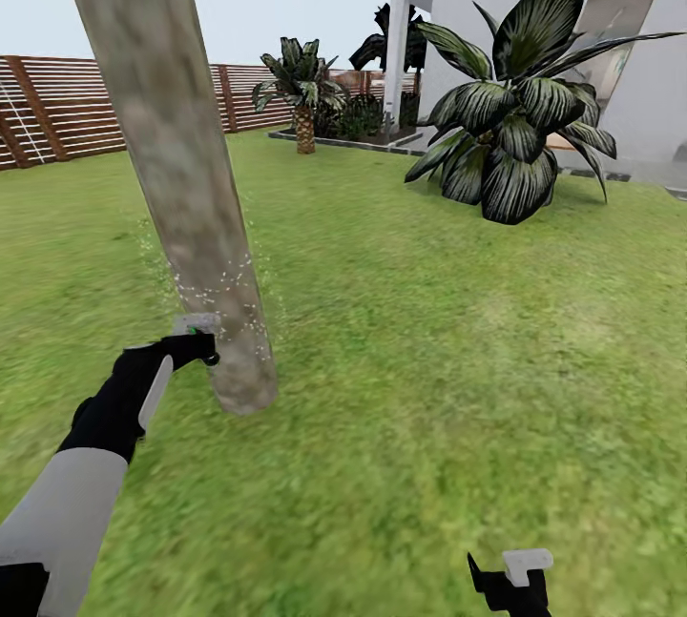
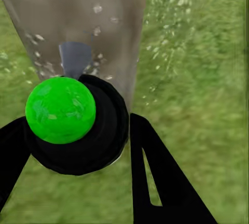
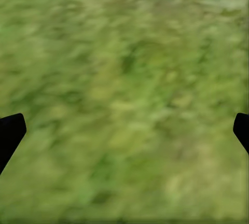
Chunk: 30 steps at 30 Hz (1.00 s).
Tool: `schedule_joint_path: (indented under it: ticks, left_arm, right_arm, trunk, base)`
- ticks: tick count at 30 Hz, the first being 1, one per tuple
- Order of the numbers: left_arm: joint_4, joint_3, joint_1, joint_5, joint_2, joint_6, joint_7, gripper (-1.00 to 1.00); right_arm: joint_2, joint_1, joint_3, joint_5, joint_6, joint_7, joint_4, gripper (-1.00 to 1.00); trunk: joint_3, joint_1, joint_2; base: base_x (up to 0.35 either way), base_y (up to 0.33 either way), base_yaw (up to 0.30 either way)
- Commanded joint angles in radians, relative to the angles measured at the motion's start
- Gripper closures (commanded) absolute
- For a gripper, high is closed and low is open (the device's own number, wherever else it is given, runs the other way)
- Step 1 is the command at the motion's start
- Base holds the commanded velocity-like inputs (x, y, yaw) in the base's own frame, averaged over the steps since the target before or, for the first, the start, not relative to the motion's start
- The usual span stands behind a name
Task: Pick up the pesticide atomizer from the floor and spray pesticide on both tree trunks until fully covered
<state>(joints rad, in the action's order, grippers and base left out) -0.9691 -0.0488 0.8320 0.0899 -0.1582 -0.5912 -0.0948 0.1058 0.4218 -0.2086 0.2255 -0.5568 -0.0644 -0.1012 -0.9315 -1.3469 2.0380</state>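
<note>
Left claw [image 1: 194, 342] beside tree trunk [image 1: 181, 169]

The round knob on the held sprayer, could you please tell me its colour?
Bright green knob on a black sprayer, clearest in the left wrist view.

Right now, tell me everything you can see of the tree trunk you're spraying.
The tree trunk is a thick, smooth, branchless column, mottled grey-brown and tan, leaning so its top tilts toward the left in the head view. Its base stands in the grass lawn. Whitish pesticide specks dot a band low on it and drift onto the grass beside it. The left gripper holds the atomizer close against that lower part; contact cannot be told.
</note>
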Motion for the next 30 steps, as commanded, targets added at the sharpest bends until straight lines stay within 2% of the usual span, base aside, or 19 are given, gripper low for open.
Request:
schedule_joint_path:
  ticks: [1,3,5,9,11,13,17,20,23,25,27,29,30]
  left_arm:
    - [-0.033,-0.002,0.012,-0.001,0.0,-0.031,0.001,1.0]
    - [-0.108,-0.004,0.038,-0.001,-0.001,-0.099,0.005,1.0]
    - [-0.152,-0.005,0.066,-0.002,-0.002,-0.122,0.006,1.0]
    - [-0.182,-0.006,0.157,-0.002,-0.006,-0.2,0.006,1.0]
    - [-0.2,-0.006,0.18,-0.003,-0.003,-0.227,0.006,1.0]
    - [-0.207,-0.006,0.218,-0.001,-0.004,-0.305,0.006,1.0]
    - [-0.224,-0.005,0.231,-0.002,-0.003,-0.328,0.006,1.0]
    - [-0.221,-0.005,0.218,-0.002,-0.003,-0.322,0.002,1.0]
    - [-0.212,-0.003,0.147,0.0,0.0,-0.304,-0.004,1.0]
    - [-0.184,-0.002,0.104,0.001,0.0,-0.257,-0.005,1.0]
    - [-0.105,-0.002,0.089,0.001,0.0,-0.197,-0.005,1.0]
    - [0.039,-0.002,0.085,0.001,0.0,-0.084,-0.004,1.0]
    - [0.083,-0.002,0.084,0.001,0.0,-0.05,-0.003,1.0]
  right_arm:
    - [0.0,0.0,0.0,0.0,0.0,0.0,0.0,-1.0]
    - [0.0,0.0,0.0,0.0,0.0,0.0,0.0,-1.0]
    - [0.0,0.0,0.0,0.0,0.0,0.0,0.0,-1.0]
    - [0.0,0.0,0.0,0.0,0.0,0.0,0.0,-1.0]
    - [0.0,0.0,0.0,0.0,0.0,0.0,0.0,-1.0]
    - [0.0,0.0,0.0,0.0,0.0,0.0,0.0,-1.0]
    - [0.0,0.0,0.0,0.0,0.0,0.0,0.0,-1.0]
    - [0.0,0.0,0.0,0.0,0.0,0.0,0.0,-1.0]
    - [0.0,0.0,0.0,0.0,0.0,0.0,0.0,-1.0]
    - [0.0,0.0,0.0,0.0,0.0,0.0,0.0,-1.0]
    - [0.0,0.0,0.001,0.0,0.0,0.0,0.0,-1.0]
    - [0.0,0.0,0.0,0.0,0.0,0.0,0.0,-1.0]
    - [0.0,0.0,0.0,0.0,0.0,0.0,0.0,-1.0]
  trunk:
    - [0.0,0.0,0.0]
    - [0.0,0.0,0.0]
    - [0.0,0.0,0.0]
    - [0.0,0.0,0.0]
    - [0.0,0.0,0.0]
    - [0.0,0.0,0.0]
    - [0.0,0.0,0.0]
    - [0.0,0.0,0.0]
    - [0.0,0.0,0.0]
    - [0.0,0.0,0.0]
    - [0.0,0.0,0.0]
    - [0.0,0.0,0.0]
    - [0.0,0.0,0.0]
  base:
    - [0.0,0.0,0.0]
    - [0.0,0.0,0.0]
    - [0.0,0.0,0.0]
    - [0.0,0.0,0.0]
    - [0.0,0.0,0.0]
    - [0.0,0.0,0.0]
    - [0.0,0.0,0.0]
    - [0.0,0.0,0.0]
    - [0.0,0.0,0.0]
    - [0.0,0.0,0.0]
    - [0.0,0.0,0.0]
    - [0.0,0.0,0.0]
    - [0.0,0.0,0.0]
